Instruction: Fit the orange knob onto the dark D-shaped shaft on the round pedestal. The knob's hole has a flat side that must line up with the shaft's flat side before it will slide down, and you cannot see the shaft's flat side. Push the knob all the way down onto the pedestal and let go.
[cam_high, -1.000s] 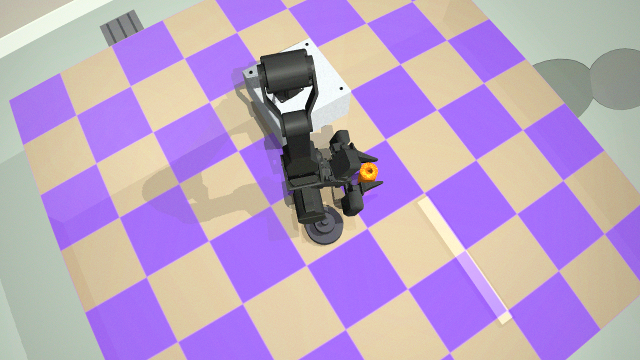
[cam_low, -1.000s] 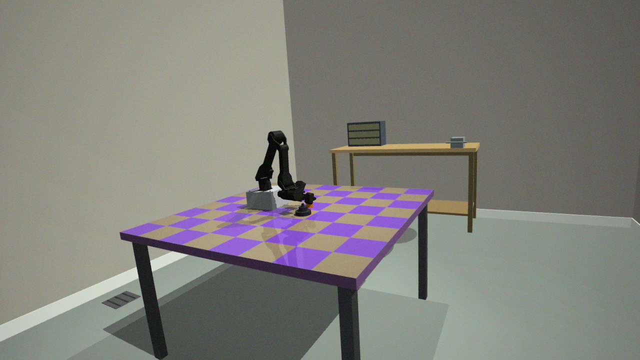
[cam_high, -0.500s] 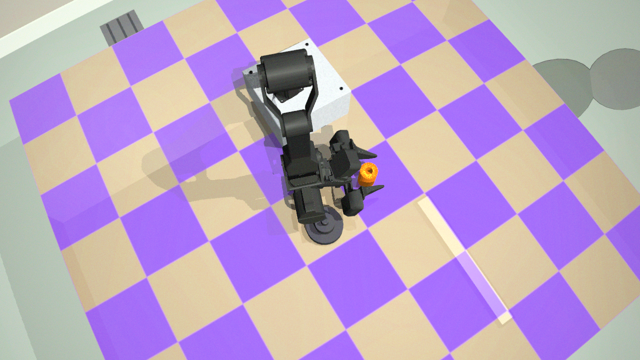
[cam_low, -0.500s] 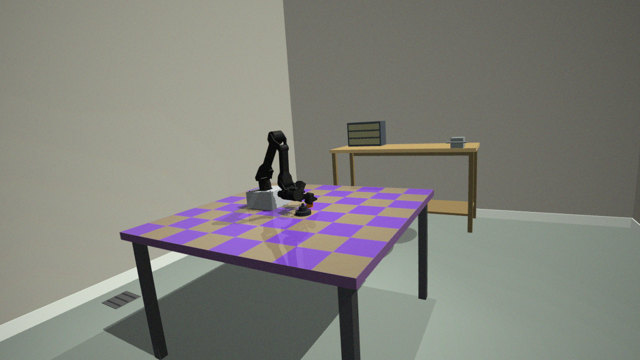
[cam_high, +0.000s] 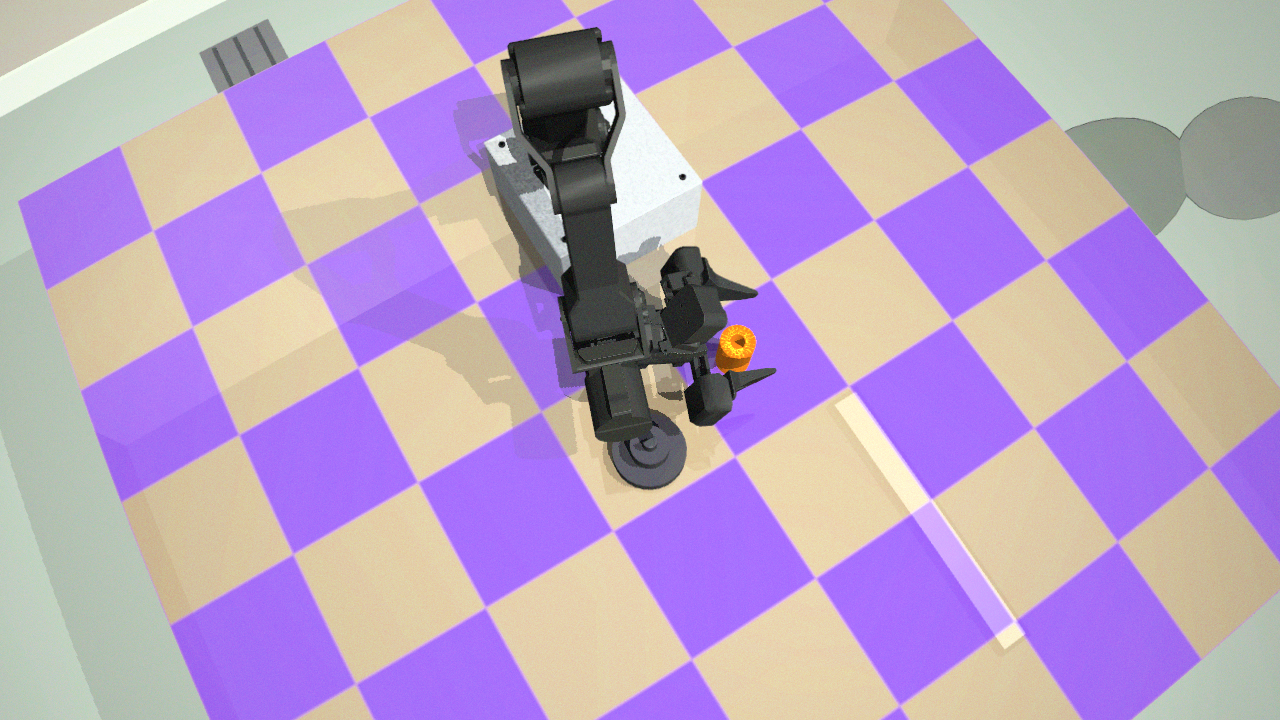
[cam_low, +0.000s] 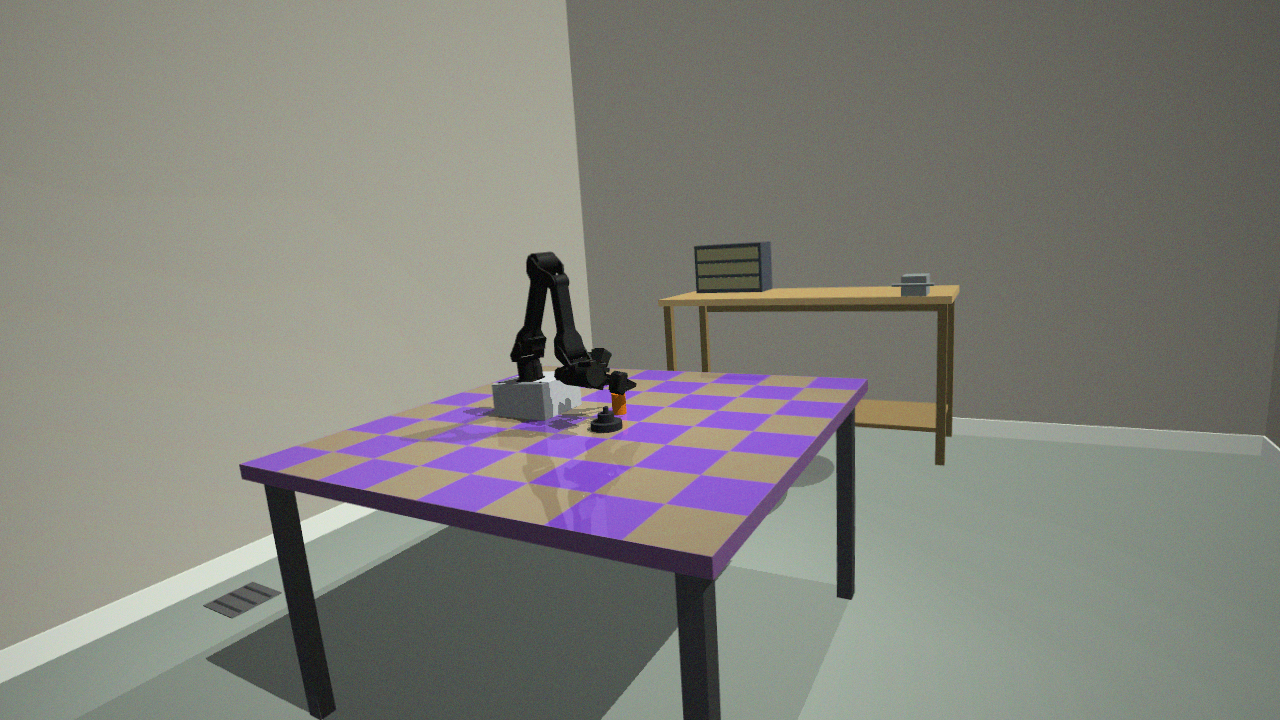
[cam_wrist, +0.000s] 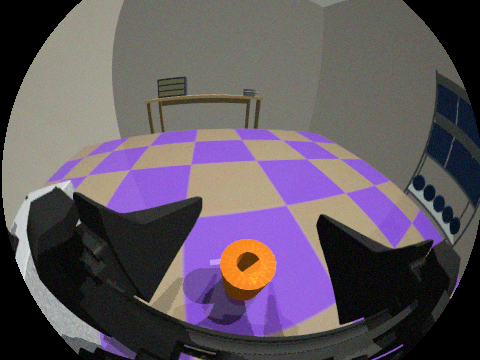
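The orange knob (cam_high: 734, 362) (cam_low: 619, 407) (cam_wrist: 248, 281) appears to stand upright on the checkered table. Its D-shaped hole faces up, with the flat side toward the lower right in the wrist view. My gripper (cam_high: 765, 332) (cam_wrist: 260, 212) is wide open, with one finger on each side of the knob and visible gaps between. The round dark pedestal (cam_high: 666, 465) (cam_low: 605, 426) stands near the knob, below it in the top view, and is out of the wrist view. Its shaft (cam_high: 648, 443) (cam_low: 605, 411) is bare. The arm's wrist partly overlaps the pedestal in the top view.
The arm's pale base block (cam_high: 657, 201) (cam_low: 521, 402) stands behind the gripper. A pale, thin strip (cam_high: 881, 456) lies to the right of the pedestal in the top view. A wooden bench (cam_low: 805, 293) (cam_wrist: 205, 98) stands away from the table.
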